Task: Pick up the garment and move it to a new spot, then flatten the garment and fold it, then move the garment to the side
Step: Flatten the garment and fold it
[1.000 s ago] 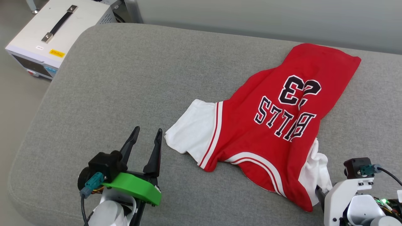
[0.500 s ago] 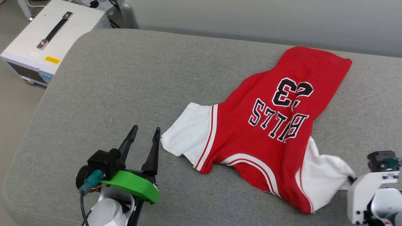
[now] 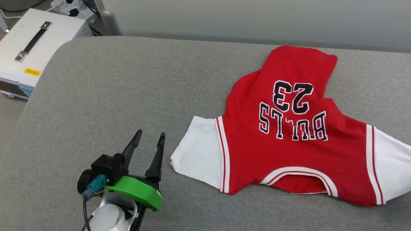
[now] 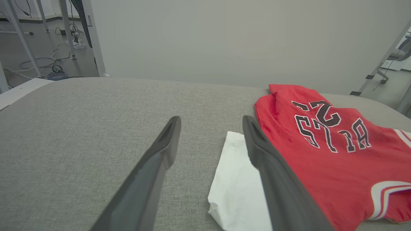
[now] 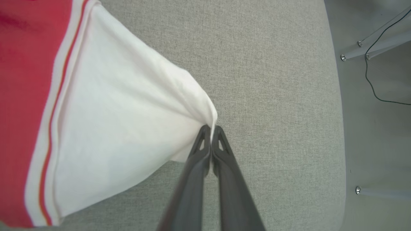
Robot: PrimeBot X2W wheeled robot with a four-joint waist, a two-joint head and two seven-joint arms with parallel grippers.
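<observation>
The garment (image 3: 289,141), a red jersey with white sleeves and black "23" lettering facing up, lies on the grey cushioned surface (image 3: 128,96) at the right. My left gripper (image 3: 149,139) stands open just left of the garment's near white sleeve (image 3: 200,154), not touching it. In the left wrist view the open left gripper (image 4: 210,122) points past that sleeve (image 4: 236,179) and the garment (image 4: 330,147). In the right wrist view my right gripper (image 5: 211,128) is shut on the corner of the other white sleeve (image 5: 122,128), which is pulled taut toward it.
A white equipment box (image 3: 29,57) with a black handle stands beyond the surface's left edge. The surface's right edge (image 5: 337,128) drops to a floor with metal legs and a cable (image 5: 375,83). A wide stretch of bare grey fabric lies left of the garment.
The right gripper shut on the far sleeve and drew it out to the right, spreading the garment wider. The head camera shifted. The left gripper stayed open in place.
</observation>
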